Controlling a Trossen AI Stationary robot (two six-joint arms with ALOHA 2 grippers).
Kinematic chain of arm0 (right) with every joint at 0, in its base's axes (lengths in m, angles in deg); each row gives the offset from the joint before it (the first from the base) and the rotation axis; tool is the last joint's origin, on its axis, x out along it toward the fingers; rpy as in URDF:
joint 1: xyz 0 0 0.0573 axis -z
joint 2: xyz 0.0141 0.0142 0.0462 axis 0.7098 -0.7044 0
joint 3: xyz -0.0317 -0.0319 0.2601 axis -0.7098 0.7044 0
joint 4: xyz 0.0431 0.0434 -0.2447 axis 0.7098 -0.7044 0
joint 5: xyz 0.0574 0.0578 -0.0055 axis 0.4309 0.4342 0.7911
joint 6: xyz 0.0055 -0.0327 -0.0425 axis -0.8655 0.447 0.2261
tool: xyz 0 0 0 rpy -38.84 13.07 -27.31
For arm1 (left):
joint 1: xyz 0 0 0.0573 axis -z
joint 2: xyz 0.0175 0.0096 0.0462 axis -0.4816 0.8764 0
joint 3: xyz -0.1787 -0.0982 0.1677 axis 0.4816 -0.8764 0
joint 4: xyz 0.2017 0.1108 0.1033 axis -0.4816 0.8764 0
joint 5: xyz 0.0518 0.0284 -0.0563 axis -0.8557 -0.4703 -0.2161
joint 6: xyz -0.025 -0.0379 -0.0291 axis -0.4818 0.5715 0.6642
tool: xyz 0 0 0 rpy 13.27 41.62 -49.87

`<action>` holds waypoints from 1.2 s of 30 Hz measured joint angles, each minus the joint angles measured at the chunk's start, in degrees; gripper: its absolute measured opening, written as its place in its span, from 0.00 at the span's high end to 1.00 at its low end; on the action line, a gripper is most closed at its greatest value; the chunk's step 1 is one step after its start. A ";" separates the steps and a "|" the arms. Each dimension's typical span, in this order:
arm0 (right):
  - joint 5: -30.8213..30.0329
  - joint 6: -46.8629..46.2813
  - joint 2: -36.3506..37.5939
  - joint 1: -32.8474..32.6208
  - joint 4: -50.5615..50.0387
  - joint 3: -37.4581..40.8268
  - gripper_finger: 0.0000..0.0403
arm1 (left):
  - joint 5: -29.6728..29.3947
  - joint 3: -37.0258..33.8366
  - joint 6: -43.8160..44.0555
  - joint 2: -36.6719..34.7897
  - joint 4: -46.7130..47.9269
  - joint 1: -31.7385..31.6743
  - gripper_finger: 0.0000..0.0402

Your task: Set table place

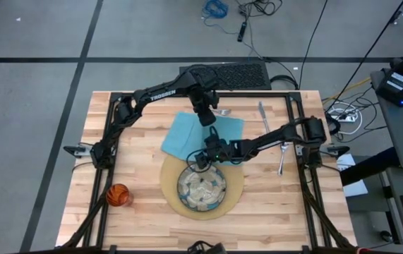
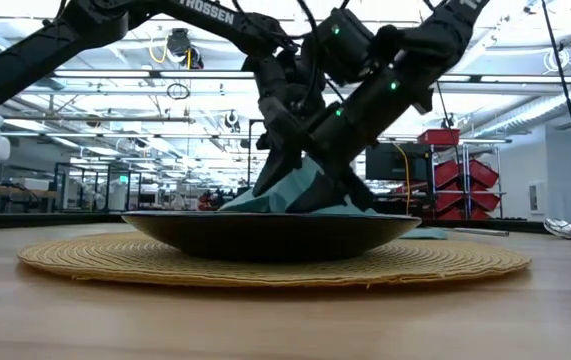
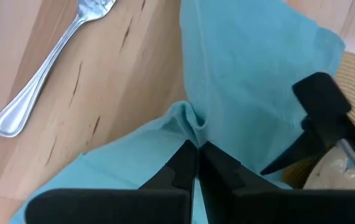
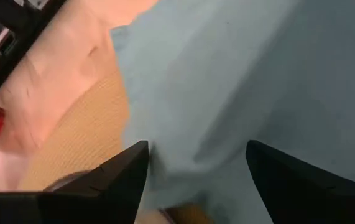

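Note:
A light-blue napkin (image 1: 200,132) lies on the table (image 1: 137,127), and its near part reaches the round tan mat (image 1: 236,190). The patterned plate (image 1: 201,188) sits on the mat. My left gripper (image 3: 197,149) is shut on the napkin, which rises in a peak (image 2: 295,190) behind the plate. My right gripper (image 4: 196,171) is open and low over the napkin's near part by the mat, with one finger on either side of the cloth. A fork (image 3: 53,62) lies on the table beyond the napkin. My left gripper pinches a small raised fold (image 3: 194,121) of the napkin between its two fingertips, coming from above and pointing down. The cloth is drawn up into a peak at the fingers, and the rest lies on the table. My right gripper: I cannot tell whether its open fingers (image 4: 124,174) touch the napkin.
An orange cup (image 1: 118,195) stands at the table's near left. A knife (image 1: 263,116) lies at the far right and a spoon (image 1: 283,159) at the right edge. The two grippers are close together over the napkin. A black frame edges the table.

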 joint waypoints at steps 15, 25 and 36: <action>-0.10 2.05 -0.30 0.22 2.76 -1.01 0.45 | 1.99 0.00 -0.70 -0.02 0.25 0.04 1.00; -0.26 8.66 -0.30 1.08 0.10 -1.05 0.97 | 3.45 0.02 -1.66 -0.64 -0.04 0.25 1.00; -0.53 16.93 2.66 -0.67 -19.99 -12.50 1.00 | 3.67 0.28 -3.80 -5.66 -0.90 1.20 1.00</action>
